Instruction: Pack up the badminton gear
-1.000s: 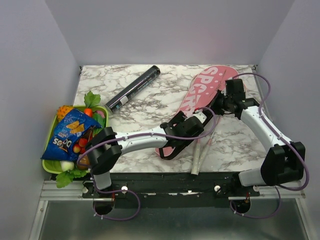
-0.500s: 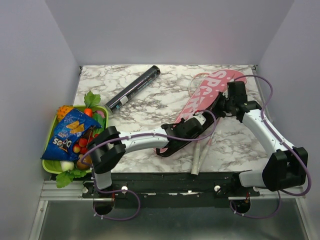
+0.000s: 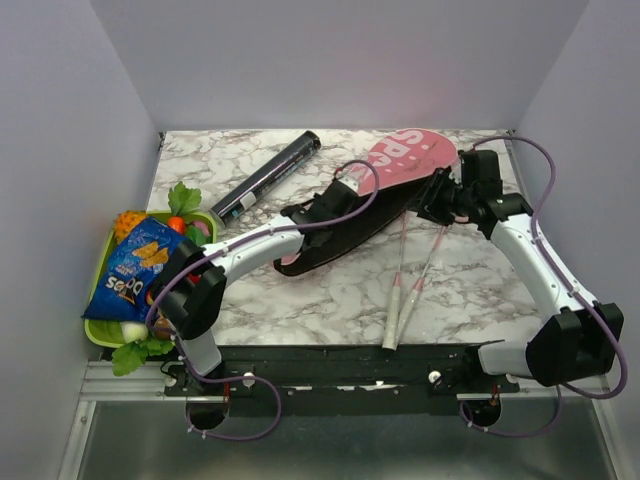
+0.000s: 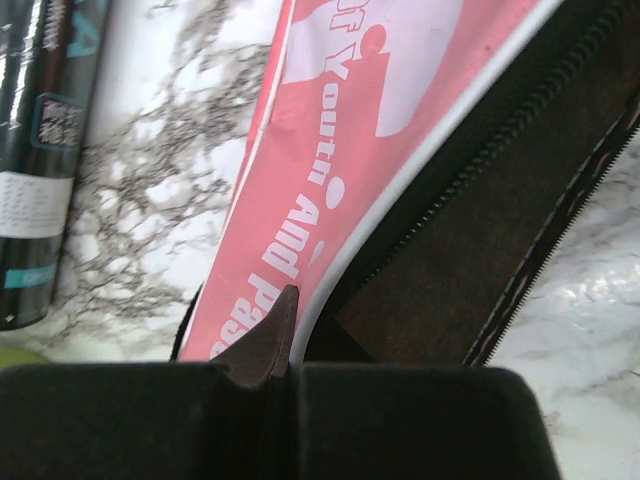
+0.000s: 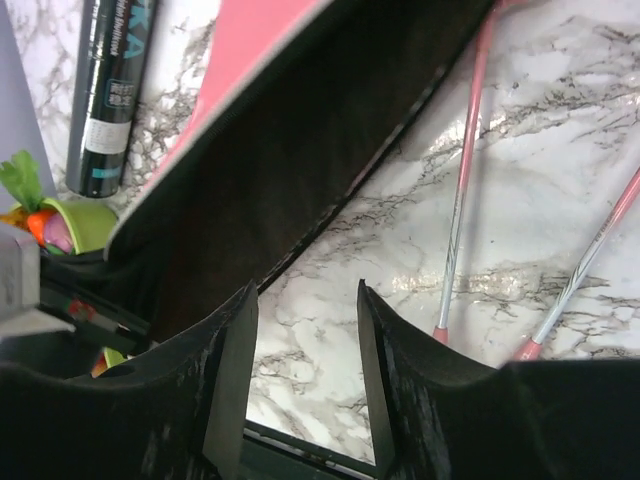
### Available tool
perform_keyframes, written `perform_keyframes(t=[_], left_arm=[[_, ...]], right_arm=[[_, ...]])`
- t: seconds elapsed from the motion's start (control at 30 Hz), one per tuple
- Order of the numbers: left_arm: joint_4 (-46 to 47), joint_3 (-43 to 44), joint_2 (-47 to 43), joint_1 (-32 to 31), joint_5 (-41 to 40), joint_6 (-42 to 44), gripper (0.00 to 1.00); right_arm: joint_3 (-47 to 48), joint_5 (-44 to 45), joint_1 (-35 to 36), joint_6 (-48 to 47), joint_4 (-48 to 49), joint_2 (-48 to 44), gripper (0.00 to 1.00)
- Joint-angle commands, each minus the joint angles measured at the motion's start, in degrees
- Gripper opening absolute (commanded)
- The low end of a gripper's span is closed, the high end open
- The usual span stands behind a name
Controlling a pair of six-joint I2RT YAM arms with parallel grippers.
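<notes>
The pink bag (image 3: pixel 405 155) lettered "SP.." hangs tilted above the table, its dark opened inside (image 3: pixel 330 243) turned toward me. My left gripper (image 3: pixel 318 208) is shut on the bag's dark edge flap (image 4: pixel 268 340), with the pink printed side (image 4: pixel 340 140) just beyond it. My right gripper (image 3: pixel 440 196) is open beside the bag's right edge, with only marble between its fingers (image 5: pixel 232 370). Two slim rackets (image 3: pixel 400 270) (image 3: pixel 432 262) lie flat side by side, their pink shafts (image 5: pixel 465 170) uncovered. The black tube (image 3: pixel 265 178) lies at the back left.
A green tray (image 3: pixel 100 332) of toy fruit with a blue snack packet (image 3: pixel 135 268) on top sits at the left edge. The tube (image 5: pixel 110 90) lies close behind the bag's lower end. Walls enclose the marble table (image 3: pixel 470 290) on three sides.
My left gripper shut on the bag's edge and carried it up and back to the left. The right gripper let go and opened. The rackets came out from under the bag.
</notes>
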Motion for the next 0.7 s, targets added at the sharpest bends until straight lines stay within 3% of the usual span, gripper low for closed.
perform_keyframes(t=[0.0, 0.33, 0.47, 0.67], left_arm=[[-2.7, 1.0, -4.7, 4.6, 1.2, -4.2, 0.00], [-11.9, 0.8, -6.1, 7.1, 4.0, -20.3, 0.00], [-11.6, -2.7, -7.3, 5.7, 6.8, -24.8, 0.00], [-8.9, -5.8, -7.5, 4.6, 10.6, -26.2, 0.00]], right_arm=[[2.3, 1.8, 0.2, -1.9, -3.3, -3.8, 0.53], [-3.4, 13.4, 0.0, -2.3, -6.8, 0.6, 0.56], [-4.4, 18.0, -0.3, -0.6, -6.8, 3.9, 0.63], [-4.3, 22.3, -0.9, 0.5, -6.7, 9.1, 0.65]])
